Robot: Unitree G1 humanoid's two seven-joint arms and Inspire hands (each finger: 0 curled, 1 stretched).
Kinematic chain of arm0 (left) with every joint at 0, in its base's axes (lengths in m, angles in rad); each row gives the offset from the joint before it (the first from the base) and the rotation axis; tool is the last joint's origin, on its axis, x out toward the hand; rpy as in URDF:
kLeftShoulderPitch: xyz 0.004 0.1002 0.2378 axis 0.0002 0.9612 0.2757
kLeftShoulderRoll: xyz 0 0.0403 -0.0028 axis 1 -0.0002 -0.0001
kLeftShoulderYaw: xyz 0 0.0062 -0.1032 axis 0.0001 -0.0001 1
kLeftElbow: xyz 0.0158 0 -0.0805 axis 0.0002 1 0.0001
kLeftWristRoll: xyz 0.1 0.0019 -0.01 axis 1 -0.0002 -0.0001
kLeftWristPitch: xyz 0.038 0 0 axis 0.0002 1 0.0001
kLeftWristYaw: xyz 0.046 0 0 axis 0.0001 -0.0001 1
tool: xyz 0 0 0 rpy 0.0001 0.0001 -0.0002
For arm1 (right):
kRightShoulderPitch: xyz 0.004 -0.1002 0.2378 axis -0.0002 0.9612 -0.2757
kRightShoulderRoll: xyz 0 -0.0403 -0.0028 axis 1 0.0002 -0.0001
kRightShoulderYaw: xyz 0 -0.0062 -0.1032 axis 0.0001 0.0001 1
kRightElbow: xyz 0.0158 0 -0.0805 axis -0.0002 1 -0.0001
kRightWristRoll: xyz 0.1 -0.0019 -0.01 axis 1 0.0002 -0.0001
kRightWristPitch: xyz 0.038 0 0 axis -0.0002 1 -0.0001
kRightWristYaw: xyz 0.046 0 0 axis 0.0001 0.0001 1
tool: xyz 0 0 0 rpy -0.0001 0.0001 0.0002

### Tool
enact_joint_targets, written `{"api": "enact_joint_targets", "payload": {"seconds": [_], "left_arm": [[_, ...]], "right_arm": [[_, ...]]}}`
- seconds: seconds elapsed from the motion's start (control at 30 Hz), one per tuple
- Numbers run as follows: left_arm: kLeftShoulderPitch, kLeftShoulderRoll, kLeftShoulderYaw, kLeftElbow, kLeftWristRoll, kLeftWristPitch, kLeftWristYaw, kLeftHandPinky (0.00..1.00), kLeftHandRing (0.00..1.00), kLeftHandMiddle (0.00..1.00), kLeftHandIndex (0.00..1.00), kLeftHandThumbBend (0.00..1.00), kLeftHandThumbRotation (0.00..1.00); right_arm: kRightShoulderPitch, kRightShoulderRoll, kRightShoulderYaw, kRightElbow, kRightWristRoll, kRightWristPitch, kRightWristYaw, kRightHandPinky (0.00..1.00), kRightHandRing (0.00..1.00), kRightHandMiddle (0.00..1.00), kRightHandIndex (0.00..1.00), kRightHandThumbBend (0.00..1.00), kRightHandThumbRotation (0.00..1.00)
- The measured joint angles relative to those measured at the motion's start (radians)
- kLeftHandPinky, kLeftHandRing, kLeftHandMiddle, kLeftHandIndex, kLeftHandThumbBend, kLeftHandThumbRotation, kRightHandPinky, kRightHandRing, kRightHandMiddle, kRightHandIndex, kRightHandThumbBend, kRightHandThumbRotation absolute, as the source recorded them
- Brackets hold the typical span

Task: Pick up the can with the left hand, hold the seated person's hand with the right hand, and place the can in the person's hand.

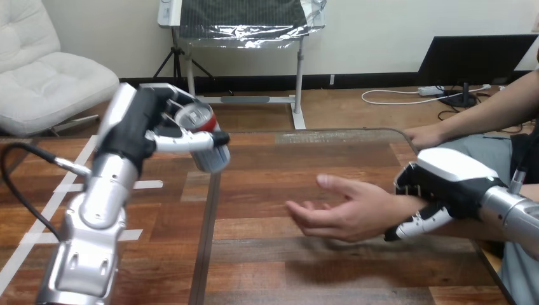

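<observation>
Black-and-white fingers of the left hand (136,127) are wrapped round the can (198,119), holding it raised above the table (267,267) toward its far left corner; it is a small silver can with a red band at the lid, tilted and partly hidden by a finger laid across it. To do the carry well, the arm should probably swing right and down with a firm grasp, levelling the can before it meets the person's hand (346,206), which is thumb up and open over the table toward its right edge. At that edge the right hand (445,175) is closed round the person's wrist, steadying it.
</observation>
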Motion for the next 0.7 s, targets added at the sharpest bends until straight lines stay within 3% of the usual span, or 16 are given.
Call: {"api": "enact_joint_targets", "payload": {"seconds": [0.7], "left_arm": [[-0.044, -0.047, -0.039, 0.256, 0.004, -0.092, 0.004, 0.33, 0.39, 0.46, 0.51, 0.67, 0.00]], "right_arm": [[0.002, 0.036, -0.019, -0.130, 0.045, 0.061, 0.074, 0.27, 0.32, 0.38, 0.38, 0.77, 0.35]]}}
